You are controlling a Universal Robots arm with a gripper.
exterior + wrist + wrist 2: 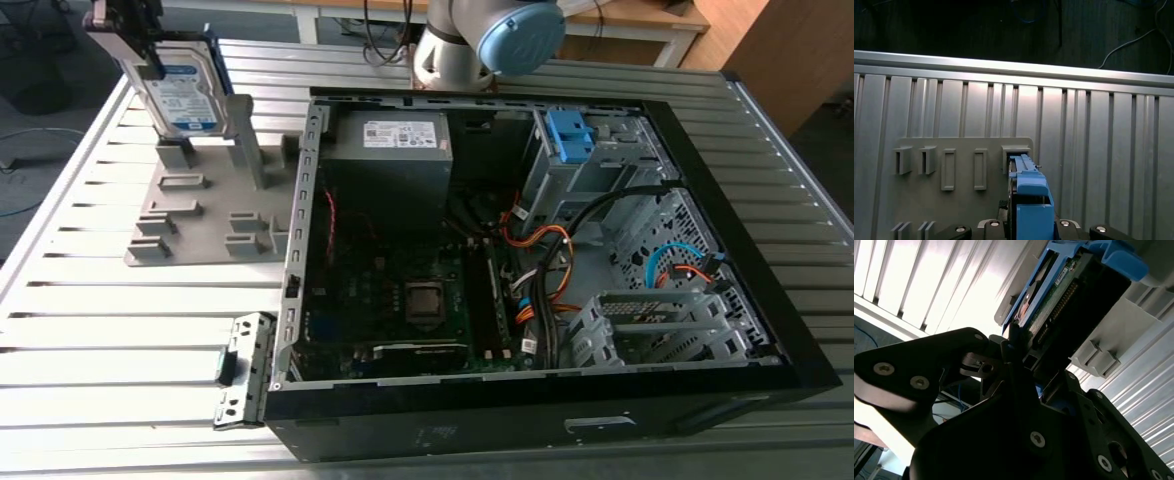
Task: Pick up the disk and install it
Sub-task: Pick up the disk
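Note:
The disk (180, 90) stands on edge at the exterior view's upper left, its white-and-blue label facing the camera and its blue carrier frame along the edges. My gripper (131, 35) is shut on its upper end. The disk's lower end sits level with the tops of the grey holder's posts (244, 140); I cannot tell whether it still rests in the slot. In the first wrist view the blue-framed disk (1029, 192) runs out from my gripper (1029, 227) over the holder plate (961, 200). In the second wrist view the black fingers (1011, 347) clamp the disk (1054, 295).
An open computer case (787, 350) lies at the exterior view's right, with a grey power-supply box (387, 145), a drive cage holding a blue bracket (567, 135), and orange and blue cables (547, 290). The arm's base (487, 40) stands behind it. A metal bracket (240, 370) lies on the slatted table (120, 330).

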